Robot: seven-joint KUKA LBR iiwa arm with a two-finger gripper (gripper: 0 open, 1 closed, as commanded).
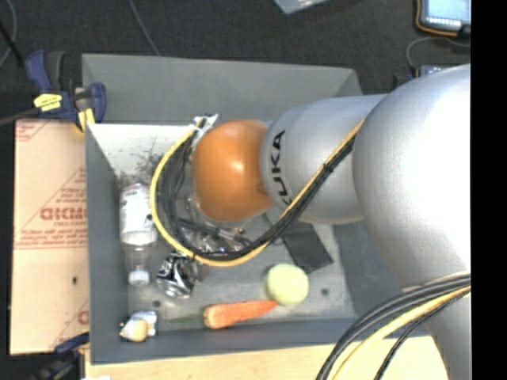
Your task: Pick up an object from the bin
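Lying beside the end effector (211, 239), a shiny crumpled thing (177, 276)

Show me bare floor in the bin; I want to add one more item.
Bare floor: the bin's lower right corner, right of the green ball, below the dark flat piece. A smaller patch lies between the shiny crumpled thing and the ball, above the carrot. Crowded on the left, round the bottle.

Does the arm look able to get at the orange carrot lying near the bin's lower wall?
Probably yes. The carrot lies uncovered on the bin floor, nothing on top. The green ball beside its right end and the wall close by may crowd a grasp.
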